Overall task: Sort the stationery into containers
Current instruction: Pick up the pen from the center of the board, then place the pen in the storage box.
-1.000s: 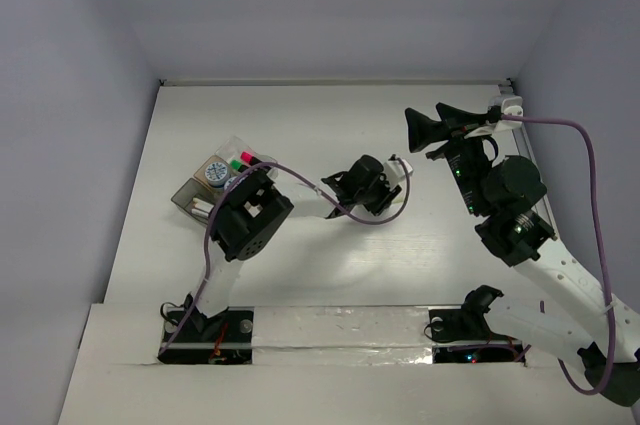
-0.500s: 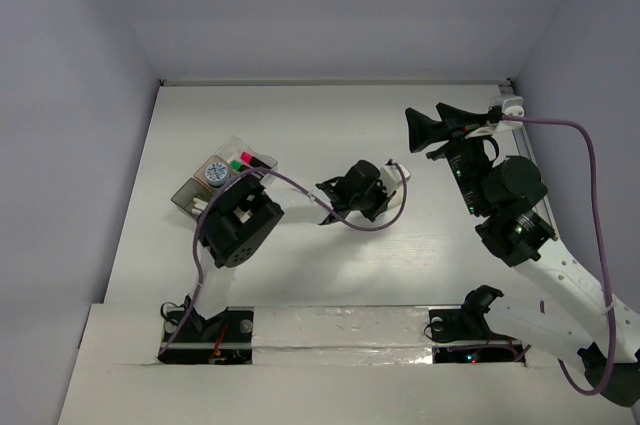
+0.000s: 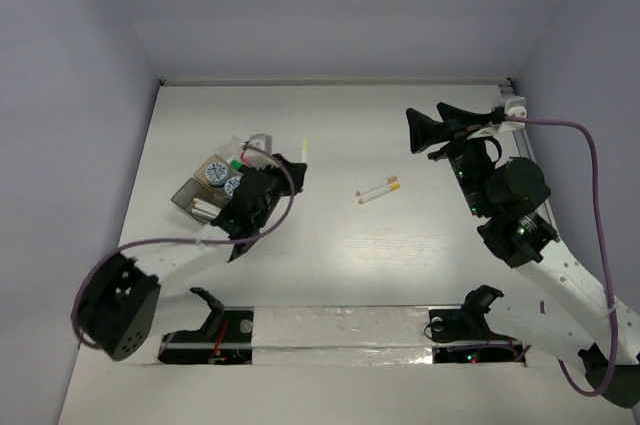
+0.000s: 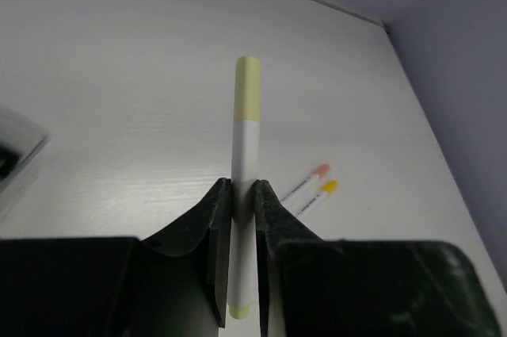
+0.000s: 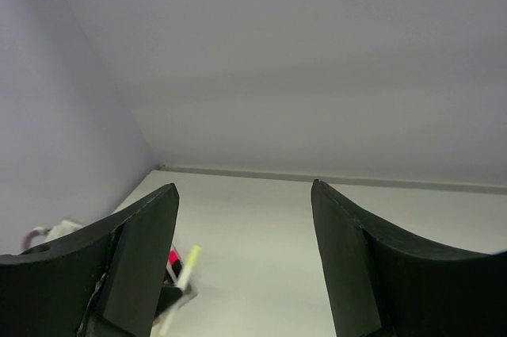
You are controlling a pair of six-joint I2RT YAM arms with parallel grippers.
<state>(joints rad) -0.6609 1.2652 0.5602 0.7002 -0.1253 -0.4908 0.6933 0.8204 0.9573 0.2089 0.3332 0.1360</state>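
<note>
Pen: thin white pen with a pale yellow cap [image 4: 245, 139], pinched low on its barrel, held above the white counter [image 3: 430, 255].
Handling: probably light, stiff and smooth; it may swivel, so a mid-barrel hold looks safer.
Left fingers [image 4: 220, 218]: closed on the pen.
Trays: cluster of small shallow trays [image 3: 186, 195], just beside the left fingers.
Loose: two white pens with orange and yellow tips [image 3: 378, 189], mid-counter.
Right fingers [image 5: 142, 250]: spread, empty, well apart.

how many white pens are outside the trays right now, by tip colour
pale yellow tip pen, in left claw: 1
pink tip pen, on table: 1
orange-yellow tip pen, on table: 1
total: 3
</note>
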